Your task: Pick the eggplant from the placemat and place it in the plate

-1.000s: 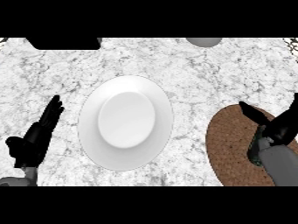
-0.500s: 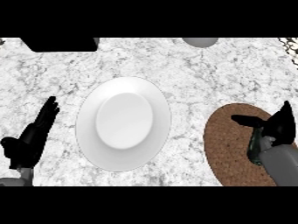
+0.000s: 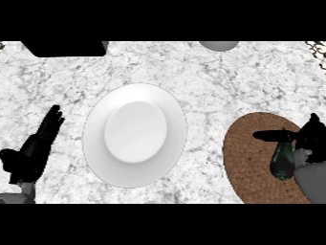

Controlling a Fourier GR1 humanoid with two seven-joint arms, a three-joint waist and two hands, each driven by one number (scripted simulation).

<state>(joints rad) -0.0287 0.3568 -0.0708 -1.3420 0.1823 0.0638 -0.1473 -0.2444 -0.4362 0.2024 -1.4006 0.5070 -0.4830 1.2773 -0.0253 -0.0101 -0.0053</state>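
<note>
A white plate (image 3: 134, 136) lies at the middle of the marble counter. To its right is a round brown placemat (image 3: 250, 160) with a dark green eggplant (image 3: 283, 161) lying lengthwise on its right part. My right hand (image 3: 313, 139) is at the placemat's right edge, right beside the eggplant. Its fingers point up and its thumb stretches left across the eggplant's far end, so the hand is open. My left hand (image 3: 35, 148) rests open left of the plate, fingers up, holding nothing.
A black object (image 3: 63, 48) sits at the counter's far left edge and a grey rounded object (image 3: 218, 45) at the far middle. Dark patterned strips show at both far corners. Bare marble separates the plate from the placemat.
My right hand has drawn back toward the placemat's right edge, and the eggplant it hid now shows beside it. The left hand has hardly moved.
</note>
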